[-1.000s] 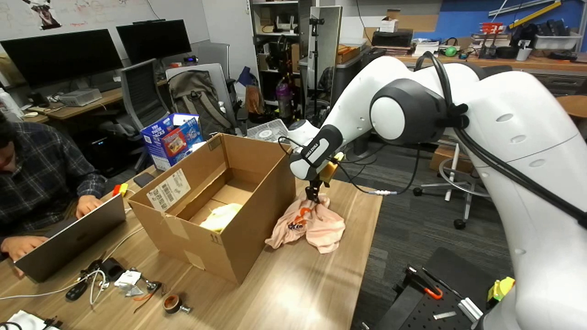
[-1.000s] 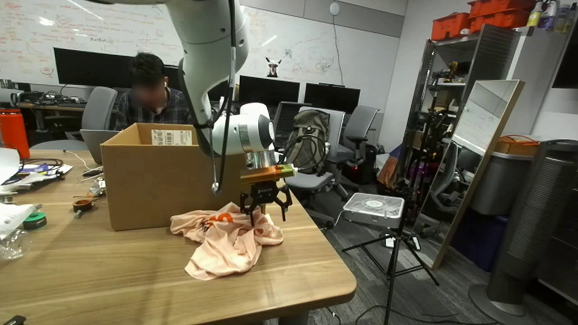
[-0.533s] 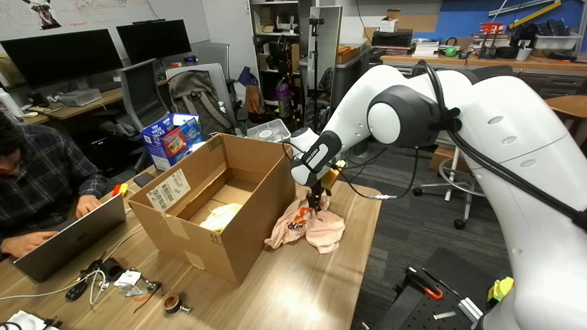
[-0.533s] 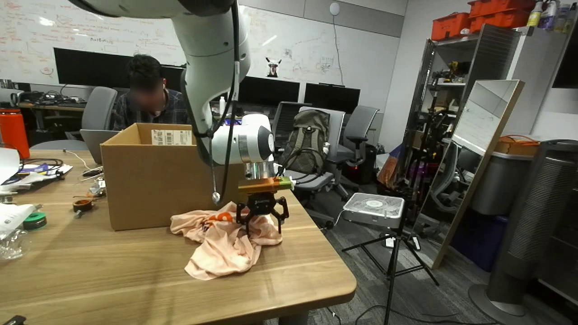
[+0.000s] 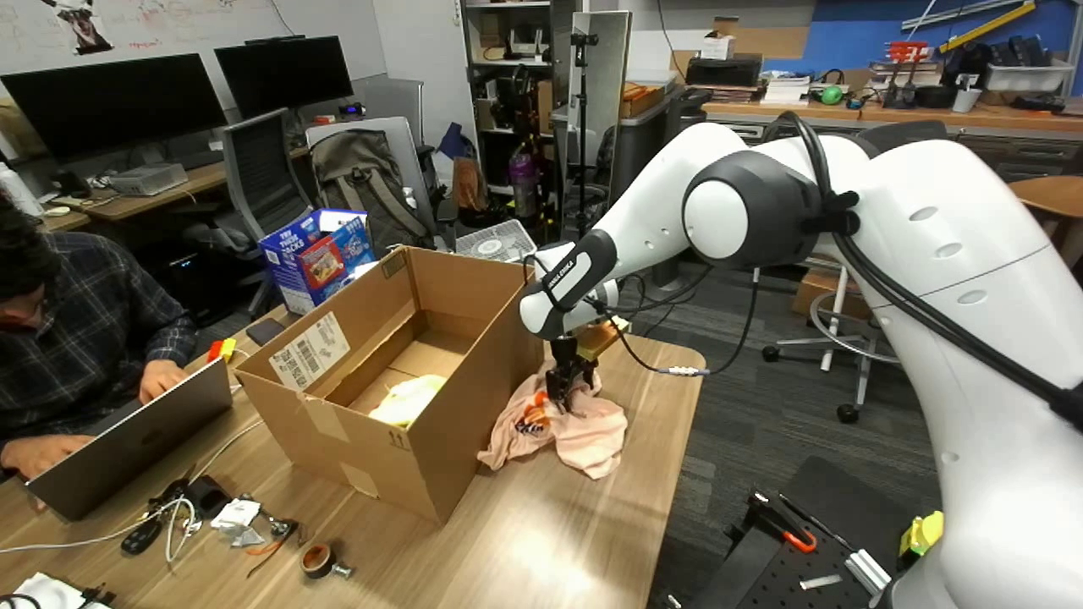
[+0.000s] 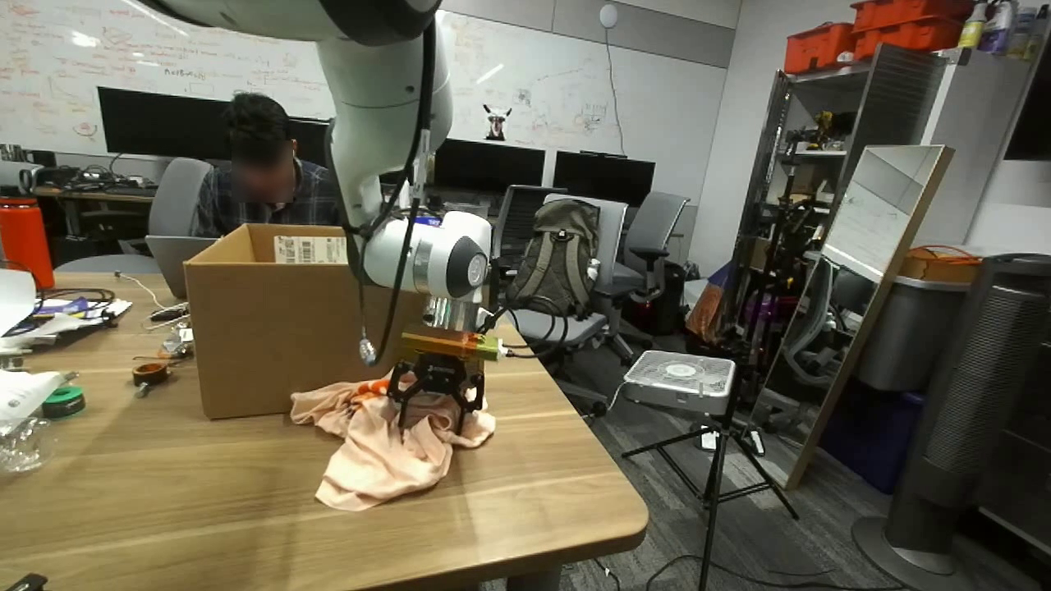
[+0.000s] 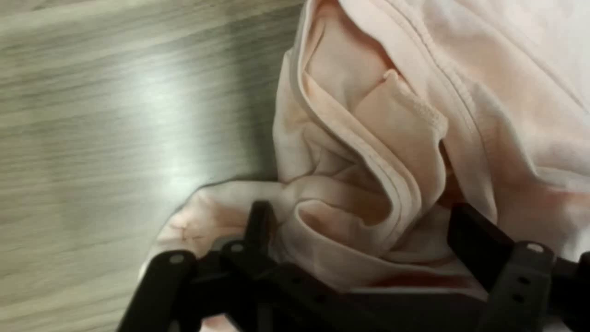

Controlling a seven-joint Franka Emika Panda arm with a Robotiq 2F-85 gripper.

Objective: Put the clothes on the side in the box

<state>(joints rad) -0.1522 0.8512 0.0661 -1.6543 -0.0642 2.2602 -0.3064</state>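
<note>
Pale pink garment point(image 6: 382, 460): soft, rumpled fabric, stitched seams, orange print with dark lettering partly lost in folds. Location: on the worktop point(image 6: 534, 501), outside the cardboard box point(image 6: 279, 345), just beside its long wall; whether touching, cannot tell. Gripper point(image 7: 361, 207): pointed down at the garment, fingers point(image 7: 477, 244) wide apart, loose folds showing between them. Change from half a second ago: garment and gripper both further left in both exterior views; finger spacing looks alike. Box: open top, upright walls, pale yellow cloth point(image 5: 410, 402) inside at one end. Edges: in an exterior view, wood surface runs from the garment to the worktop's rounded corner and near edge; the opposite side of the garment is bounded by the box.
</note>
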